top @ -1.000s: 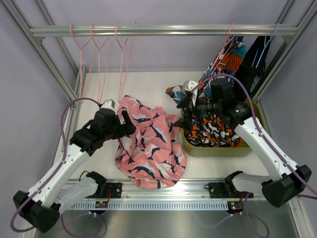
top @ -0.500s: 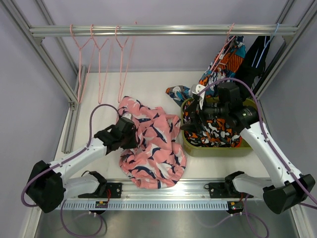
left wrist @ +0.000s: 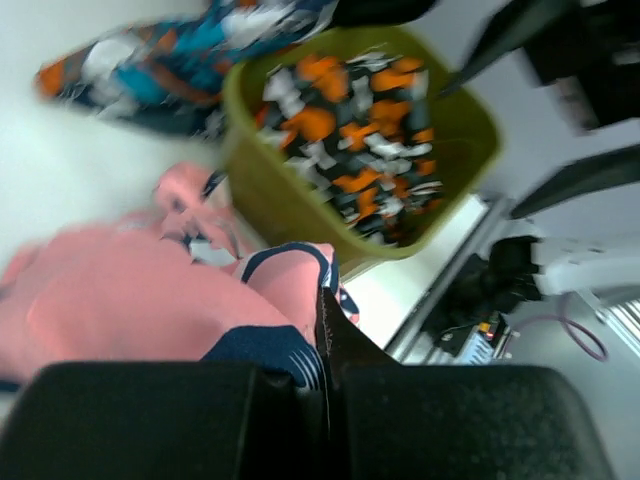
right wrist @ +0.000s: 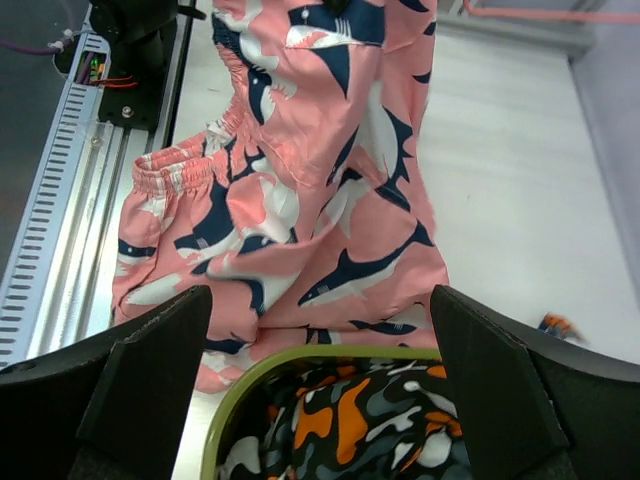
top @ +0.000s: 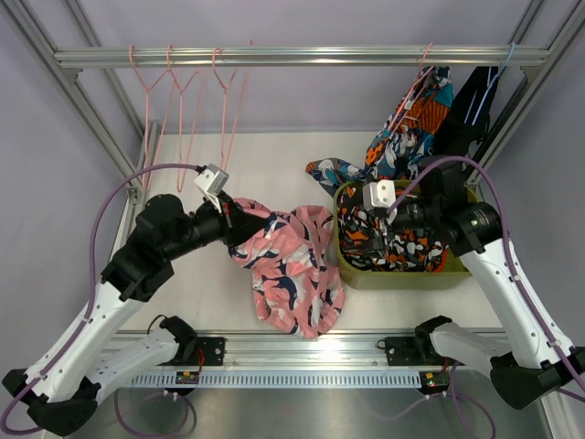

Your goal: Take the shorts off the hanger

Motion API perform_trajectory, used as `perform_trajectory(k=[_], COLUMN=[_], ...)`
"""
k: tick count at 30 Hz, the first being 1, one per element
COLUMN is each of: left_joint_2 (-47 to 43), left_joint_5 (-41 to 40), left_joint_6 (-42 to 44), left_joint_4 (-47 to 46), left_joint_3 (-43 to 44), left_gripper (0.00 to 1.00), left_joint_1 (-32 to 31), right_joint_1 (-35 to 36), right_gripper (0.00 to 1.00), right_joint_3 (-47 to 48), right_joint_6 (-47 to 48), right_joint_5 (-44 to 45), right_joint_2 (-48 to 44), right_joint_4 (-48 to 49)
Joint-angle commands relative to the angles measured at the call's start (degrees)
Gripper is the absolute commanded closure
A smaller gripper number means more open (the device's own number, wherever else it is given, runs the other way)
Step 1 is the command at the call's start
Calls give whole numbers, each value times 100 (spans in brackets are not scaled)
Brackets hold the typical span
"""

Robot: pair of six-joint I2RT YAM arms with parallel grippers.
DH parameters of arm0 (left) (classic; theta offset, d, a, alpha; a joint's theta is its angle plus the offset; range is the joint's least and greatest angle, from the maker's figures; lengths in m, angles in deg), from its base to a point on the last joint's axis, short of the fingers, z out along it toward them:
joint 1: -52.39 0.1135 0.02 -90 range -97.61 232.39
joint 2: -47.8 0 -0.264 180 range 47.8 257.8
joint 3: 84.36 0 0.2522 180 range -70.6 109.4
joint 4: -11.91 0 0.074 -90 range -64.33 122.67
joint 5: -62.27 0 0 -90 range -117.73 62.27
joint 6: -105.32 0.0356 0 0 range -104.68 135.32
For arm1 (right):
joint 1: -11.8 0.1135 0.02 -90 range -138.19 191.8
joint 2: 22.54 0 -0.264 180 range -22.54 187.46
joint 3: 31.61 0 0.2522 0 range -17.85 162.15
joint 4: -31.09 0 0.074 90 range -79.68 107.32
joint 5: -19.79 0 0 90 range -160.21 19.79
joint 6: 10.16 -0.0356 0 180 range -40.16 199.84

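Pink shorts point(top: 292, 270) with a navy-white shark print lie on the white table. My left gripper point(top: 239, 219) is shut on their upper left end and holds it raised; the left wrist view shows pink fabric point(left wrist: 120, 310) pinched between the closed fingers of that gripper point(left wrist: 325, 340). My right gripper point(top: 361, 240) stands open over the left rim of the olive bin point(top: 402, 277), nothing between its fingers point(right wrist: 150, 380). Teal-orange print shorts point(top: 416, 119) hang on a pink hanger at the rail's right end. Black shorts point(top: 471, 105) hang beside them.
Orange-black-white camouflage shorts point(top: 407, 247) fill the bin. More teal-orange printed fabric point(top: 334, 172) lies on the table behind the bin's left corner. Three bare pink hangers point(top: 183, 101) hang at the rail's left. Aluminium frame posts stand on both sides.
My left gripper dropped onto the pink shorts, shut on them and rose, pulling the fabric up. The right arm drew back slightly to the right over the bin.
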Motion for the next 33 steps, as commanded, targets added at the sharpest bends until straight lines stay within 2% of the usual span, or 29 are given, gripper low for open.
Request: perform_trajectory(k=[1, 2, 5, 8, 10, 11, 14, 16, 18, 20, 21, 23, 24, 25, 29, 30, 32, 33], left_joint_2=[338, 383, 576, 778, 910, 1024, 1139, 1165, 1148, 1200, 1235, 1332, 1332, 1280, 982, 903, 657, 586], left_joint_5=[1368, 1466, 1546, 1669, 1827, 2028, 2467, 2653, 2741, 2812, 2812, 2769, 2716, 2620, 2031, 2004, 1969, 1977], left_joint_6=[442, 424, 424, 424, 319, 258, -67, -252, -453, -577, -621, -569, -473, -420, -77, 36, 143, 195], left_joint_4=[-331, -410, -717, -1217, -1446, -1561, -2148, -2343, -2887, -3195, -3327, -3267, -3171, -3118, -2898, -2898, -2941, -2950], left_joint_3=[637, 743, 1156, 1490, 1631, 1762, 1973, 2035, 2036, 2044, 2140, 2272, 2316, 2334, 2142, 2080, 1852, 1764], left_gripper=[100, 99, 97, 97, 97, 97, 97, 96, 95, 93, 92, 89, 87, 83, 52, 36, 20, 9], left_joint_1=[-25, -25, -25, -25, -25, -25, -25, -25, -25, -25, -25, -25, -25, -25, -25, -25, -25, -25], right_joint_1=[61, 175, 965, 1440, 1590, 1730, 1749, 1749, 1767, 1810, 1819, 1820, 1820, 1793, 1416, 1293, 803, 617], right_gripper=[0, 1, 1, 0, 1, 0, 1, 1, 3, 16, 44, 77, 90, 100, 100, 100, 100, 100], right_joint_3=[-60, -104, 97, 133, 124, 124, 316, 423, 458, 493, 520, 659, 739, 827, 1178, 1205, 1310, 1389], right_joint_6=[760, 539, 28, -910, -1641, -1790, -1994, -2029, -2423, -2757, -3168, -3496, -3541, -3541, -4014, -4311, -4647, -4918], right_joint_5=[-688, -505, 450, 683, 875, 1320, 1693, 1475, 738, 115, -1, -82, -56, -3, 530, 725, 1478, 1665], right_joint_2=[-175, -149, 149, 395, 545, 606, 940, 1107, 1169, 1283, 1336, 1336, 1328, 1310, 1144, 1073, 889, 810], right_joint_4=[434, 881, 1148, 1883, 2255, 2517, 2530, 2476, 2660, 3053, 3221, 3477, 3434, 3338, 3327, 3407, 3678, 3732])
